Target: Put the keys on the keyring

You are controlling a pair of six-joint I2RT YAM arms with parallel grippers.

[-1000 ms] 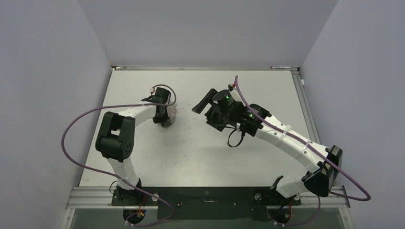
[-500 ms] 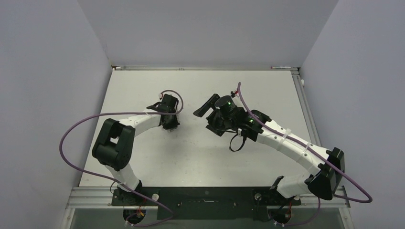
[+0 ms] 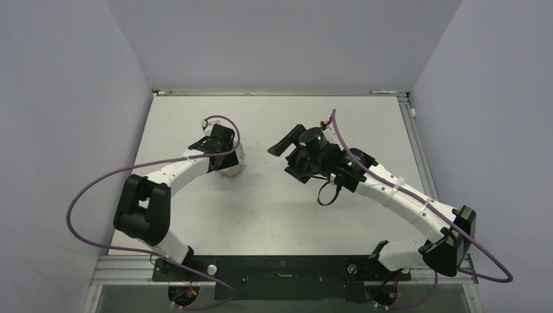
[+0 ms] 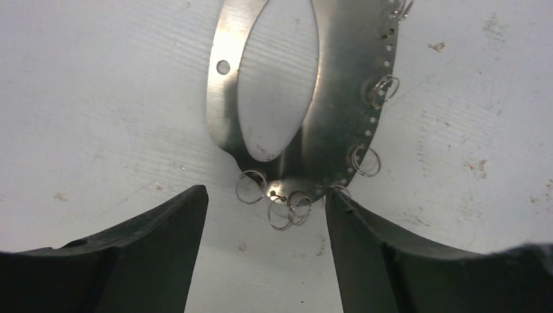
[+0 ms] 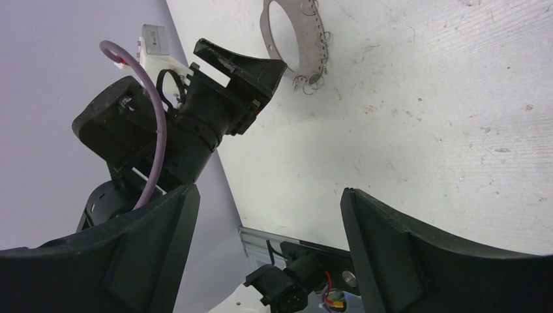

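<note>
White scuffed tabletop [image 3: 274, 215], lilac walls [image 3: 65, 98], keyring [image 4: 342, 111] lying flat; left hand [image 4: 266, 195] and right hand [image 5: 269, 194] spread wide

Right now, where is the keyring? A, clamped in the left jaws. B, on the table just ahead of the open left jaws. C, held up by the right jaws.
B: the keyring lies on the table just beyond the left gripper, whose jaws stand open with nothing clamped between them.
</note>
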